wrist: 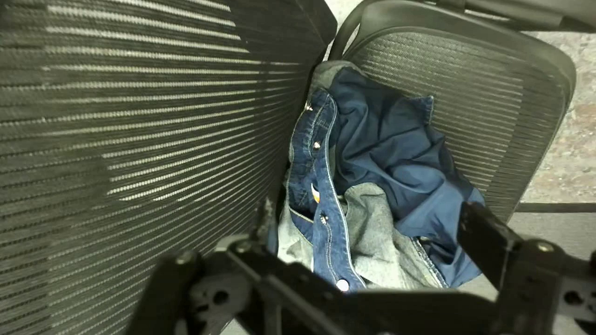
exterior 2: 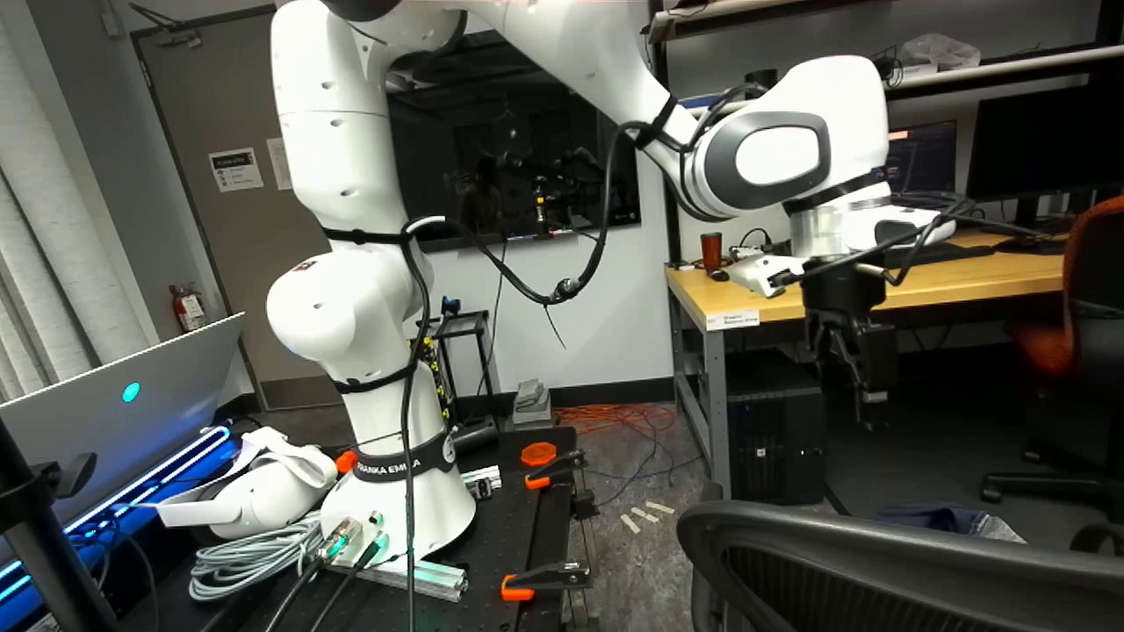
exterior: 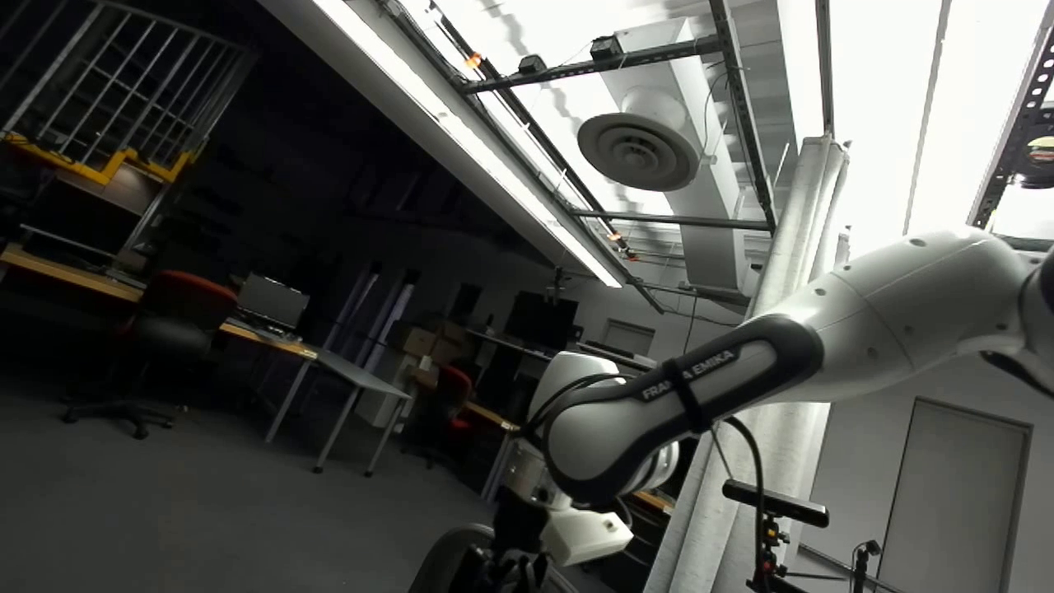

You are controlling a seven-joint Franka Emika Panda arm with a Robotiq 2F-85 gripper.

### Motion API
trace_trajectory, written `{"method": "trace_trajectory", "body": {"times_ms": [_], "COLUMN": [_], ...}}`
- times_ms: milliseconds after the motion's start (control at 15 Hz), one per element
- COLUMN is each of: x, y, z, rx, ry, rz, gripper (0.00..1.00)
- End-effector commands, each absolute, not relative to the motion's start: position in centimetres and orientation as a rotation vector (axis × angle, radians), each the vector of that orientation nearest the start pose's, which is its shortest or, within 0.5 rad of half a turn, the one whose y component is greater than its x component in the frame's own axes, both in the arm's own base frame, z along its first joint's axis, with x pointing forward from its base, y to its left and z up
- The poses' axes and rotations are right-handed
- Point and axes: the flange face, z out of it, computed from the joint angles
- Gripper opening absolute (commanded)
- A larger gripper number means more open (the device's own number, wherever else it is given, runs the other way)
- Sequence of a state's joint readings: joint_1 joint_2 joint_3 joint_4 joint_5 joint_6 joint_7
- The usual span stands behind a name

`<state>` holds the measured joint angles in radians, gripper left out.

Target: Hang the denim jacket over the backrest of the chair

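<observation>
Pincer (wrist: 367, 213) gaping wide, I'm hovering above the jacket (wrist: 384, 163), mostly lying towards twelve o'clock in the wrist view, its button strip (wrist: 329, 197) running roughly twelve to six.

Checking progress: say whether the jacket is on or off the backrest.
Off: in the wrist view, the denim jacket lies crumpled on the seat, not over the backrest.

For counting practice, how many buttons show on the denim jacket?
4 in the wrist view, down the denim jacket: top button, second button, third button, bottom button; more may be hidden.
</observation>
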<state>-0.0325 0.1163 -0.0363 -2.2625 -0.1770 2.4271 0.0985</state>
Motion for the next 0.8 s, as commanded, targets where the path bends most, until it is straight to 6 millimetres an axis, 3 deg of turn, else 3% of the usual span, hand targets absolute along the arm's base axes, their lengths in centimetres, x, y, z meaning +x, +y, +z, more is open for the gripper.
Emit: {"method": "trace_trajectory", "body": {"times_ms": [0,267,467,533,733], "x": [58.8,63.1,65.9,63.3,65.0], "y": [-2.6,-0.5,2.0,0.7,2.2], "z": [26.8,22.5,20.8,21.7,20.6], "rx": [-3.285,-3.283,-3.286,-3.268,-3.272], "ry": [0.115,0.132,0.141,0.12,0.119], "rz": [-0.107,-0.17,-0.202,-0.152,-0.176], "gripper": [1.0,1.0,1.0,1.0,1.0]}}
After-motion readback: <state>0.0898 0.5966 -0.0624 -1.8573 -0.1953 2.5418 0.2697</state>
